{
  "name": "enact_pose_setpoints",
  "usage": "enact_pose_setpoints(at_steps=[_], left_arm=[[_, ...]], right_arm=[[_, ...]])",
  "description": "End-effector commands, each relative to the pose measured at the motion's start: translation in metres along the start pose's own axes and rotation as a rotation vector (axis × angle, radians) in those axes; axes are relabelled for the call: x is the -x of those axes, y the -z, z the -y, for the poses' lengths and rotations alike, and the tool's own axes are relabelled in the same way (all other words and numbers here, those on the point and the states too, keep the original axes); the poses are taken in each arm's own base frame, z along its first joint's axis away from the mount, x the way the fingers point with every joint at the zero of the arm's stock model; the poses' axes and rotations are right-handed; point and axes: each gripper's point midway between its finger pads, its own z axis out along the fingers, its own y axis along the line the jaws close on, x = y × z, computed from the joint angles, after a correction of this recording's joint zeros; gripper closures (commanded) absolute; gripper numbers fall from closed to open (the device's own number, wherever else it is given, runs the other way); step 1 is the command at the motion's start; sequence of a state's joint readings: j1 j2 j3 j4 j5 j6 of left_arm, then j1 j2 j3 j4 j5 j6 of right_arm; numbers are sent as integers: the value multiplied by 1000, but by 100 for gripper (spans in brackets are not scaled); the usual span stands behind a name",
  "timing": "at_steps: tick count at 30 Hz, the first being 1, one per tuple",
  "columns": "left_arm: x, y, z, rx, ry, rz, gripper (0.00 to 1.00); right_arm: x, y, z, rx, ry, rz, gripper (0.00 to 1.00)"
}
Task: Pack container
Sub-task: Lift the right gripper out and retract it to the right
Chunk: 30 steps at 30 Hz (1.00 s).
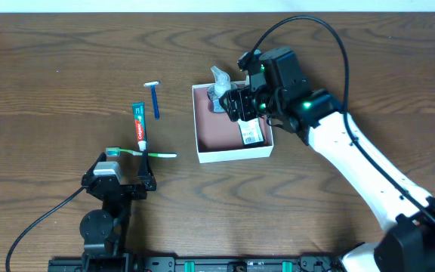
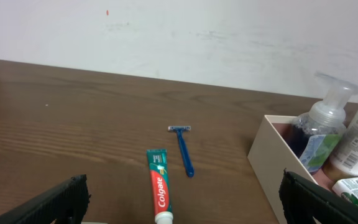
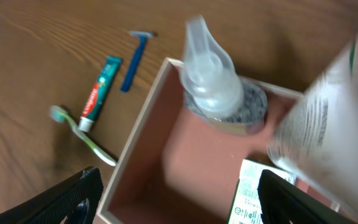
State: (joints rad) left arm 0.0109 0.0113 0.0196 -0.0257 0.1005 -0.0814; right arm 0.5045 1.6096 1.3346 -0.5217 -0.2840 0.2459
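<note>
Wood table (image 2: 73, 106); left fingers (image 2: 48, 202) wide apart, empty.

Right arm (image 1: 356, 155) — white shell, black joints, green lights.

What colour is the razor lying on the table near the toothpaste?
The razor is blue, with a paler head; the left wrist view shows it best.

Dark wood table (image 1: 51, 75), pale wall (image 2: 229, 37).
Grain runs sideways; the off-white wall spans the frame's upper edge.
</note>
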Motion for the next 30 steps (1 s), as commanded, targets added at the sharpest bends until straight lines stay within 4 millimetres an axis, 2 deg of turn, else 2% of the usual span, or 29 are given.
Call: enact_pose_setpoints(at_steps=[1,4,6,9,11,15,19,23,30], left_arm=[[-17,-1,0,-7,7,-55,2],[-17,-1,0,-7,7,-55,2],[-17,-1,0,-7,7,-55,2],[-17,-1,0,-7,7,-55,2],[-17,-1,0,-7,7,-55,2],[-17,-1,-4,19,1,-52,2],[-16,-1,-9,45,-2,-49,2],[-16,-1,-9,45,-1,-49,2],[-16,-1,-9,45,-1,-49,2]], right_arm=[[46,57,-28,49,108,157,18],[64,96,-22,-12,120,242,15],[69,115,-14,-55,117,276,14],[67,135,19,-195,67,287,14],[59,139,43,-277,27,256,13],[36,134,89,-371,-85,153,13],[0,119,125,-431,-227,-4,13],[-33,98,140,-455,-300,-145,16],[-88,68,153,-478,-408,-283,16]])
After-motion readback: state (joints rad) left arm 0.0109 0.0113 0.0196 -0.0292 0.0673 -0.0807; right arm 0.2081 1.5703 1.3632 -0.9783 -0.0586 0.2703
